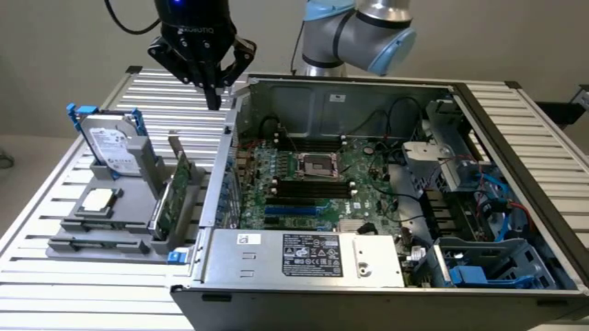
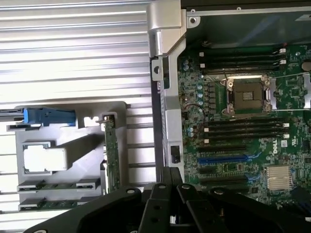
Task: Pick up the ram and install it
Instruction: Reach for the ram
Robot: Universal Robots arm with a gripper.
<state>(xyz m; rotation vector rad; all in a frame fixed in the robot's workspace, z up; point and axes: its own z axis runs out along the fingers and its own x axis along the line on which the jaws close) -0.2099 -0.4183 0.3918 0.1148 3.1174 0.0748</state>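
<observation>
Your end effector (image 1: 214,102) hangs closed and empty above the bench (image 1: 55,289), just outside the open case (image 1: 350,103). The ram (image 2: 58,185) stands on edge in the grey holder (image 2: 73,141), well below the end effector on the side away from the case. A green card (image 1: 178,189) stands on edge in the holder, nearer the end effector than the ram. The motherboard (image 1: 368,186) lies on its other side, inside the case.
</observation>
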